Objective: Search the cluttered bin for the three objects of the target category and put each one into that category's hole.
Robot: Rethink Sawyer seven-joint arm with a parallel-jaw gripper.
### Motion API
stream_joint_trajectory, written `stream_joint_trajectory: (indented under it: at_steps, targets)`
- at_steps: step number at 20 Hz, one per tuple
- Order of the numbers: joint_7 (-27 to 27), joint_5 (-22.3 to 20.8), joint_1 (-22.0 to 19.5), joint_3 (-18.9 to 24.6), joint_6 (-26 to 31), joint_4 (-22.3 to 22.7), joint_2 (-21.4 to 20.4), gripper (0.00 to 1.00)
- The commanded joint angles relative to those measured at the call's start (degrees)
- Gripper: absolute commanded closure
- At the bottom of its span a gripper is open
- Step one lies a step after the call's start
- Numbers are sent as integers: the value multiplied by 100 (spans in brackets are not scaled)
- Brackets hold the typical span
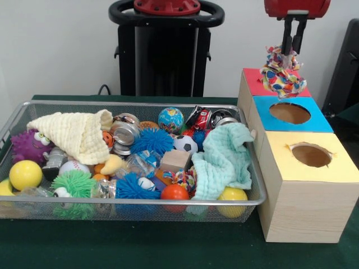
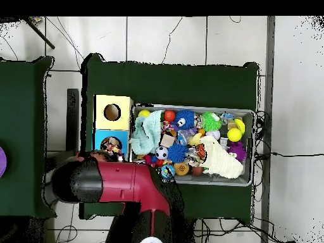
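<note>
Front view: black two-finger gripper (image 1: 294,49) pinched on a frayed multicolour patchwork fabric scrap (image 1: 282,74), hanging over red-topped wooden box (image 1: 252,84), partly over the blue box's round hole (image 1: 289,112). Wire mesh bin (image 1: 33,106) w/ spiky rubber balls, waffle cloths.

Overhead view: scrap (image 2: 112,149) beside red arm (image 2: 120,180), gripper hidden.

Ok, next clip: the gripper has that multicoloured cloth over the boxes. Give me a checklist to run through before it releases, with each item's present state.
1. Gripper shut on the multicoloured cloth: ok.
2. Cloth clear of the wire bin: ok, it hangs above the boxes.
3. Cloth above the red box: ok in the front view, though it hides most of the red top.
4. Red box hole lined up under the cloth: cannot tell, the hole is hidden in both views.
5. Cloth clear of the blue box hole: no, it hangs partly over it.
6. Other cloths remaining in the bin: ok, the cream cloth and the mint cloth lie there.
</note>
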Motion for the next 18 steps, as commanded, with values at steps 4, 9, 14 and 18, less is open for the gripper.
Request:
stream_joint_trajectory:
  at_steps: [4,9,14,18]
  targets:
    - [1499,132,72,-156,564,-865,126,100]
    - [1386,105,87,-153,576,-1139,191,100]
    - [1390,142,73,-161,579,-1315,297,100]
    - [1365,169,61,-157,424,-1247,310,100]
